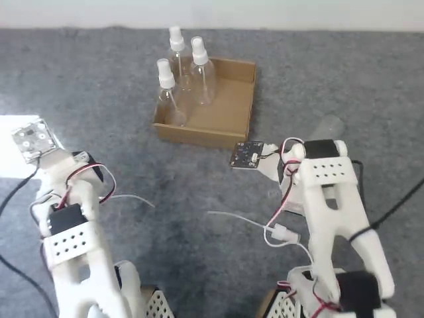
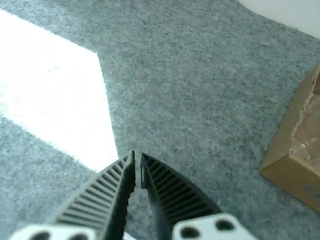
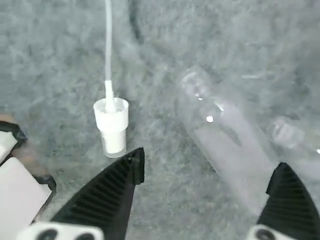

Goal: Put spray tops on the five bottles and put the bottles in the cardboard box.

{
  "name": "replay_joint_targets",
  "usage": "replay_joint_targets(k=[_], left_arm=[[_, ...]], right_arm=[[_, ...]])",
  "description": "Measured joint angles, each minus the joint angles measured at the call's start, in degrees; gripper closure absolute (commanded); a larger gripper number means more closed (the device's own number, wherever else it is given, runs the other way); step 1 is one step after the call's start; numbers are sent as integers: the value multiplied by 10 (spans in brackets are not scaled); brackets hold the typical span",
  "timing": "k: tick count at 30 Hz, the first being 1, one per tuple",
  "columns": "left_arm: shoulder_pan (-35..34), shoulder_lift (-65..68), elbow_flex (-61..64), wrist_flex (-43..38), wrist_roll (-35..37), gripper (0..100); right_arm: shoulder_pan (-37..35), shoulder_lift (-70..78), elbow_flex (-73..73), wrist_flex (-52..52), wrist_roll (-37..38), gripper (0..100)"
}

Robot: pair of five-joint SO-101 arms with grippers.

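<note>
2 robot arms over grey carpet [image 2: 200, 90], with a cardboard box [image 1: 199, 136] holding 3 capped bottles [image 1: 202, 76] upright at its far left side.

The right gripper [image 3: 210, 162] is spread wide just above the carpet. A clear uncapped bottle [image 3: 225, 135] lies on its side between the 2 black fingers, nearer one finger, and touches neither. A loose white spray top [image 3: 112, 127] lies just outside the other finger, its thin tube pointing away from the gripper. The left gripper [image 2: 137, 162] hangs over bare carpet with its ridged fingers pressed together on nothing, well apart from the box corner.
</note>
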Motion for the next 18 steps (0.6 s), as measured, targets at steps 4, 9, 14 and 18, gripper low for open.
replay_joint_targets(k=[4,9,14,18], left_arm=[[0,0,0,0,0,986],[0,0,0,0,0,985],[0,0,0,0,0,985],[0,0,0,0,0,985]], right_arm=[[0,50,0,-33,4,676],[0,99,-4,-73,5,794],[-1,120,-18,-89,6,848],[-1,120,-20,-88,-15,883]])
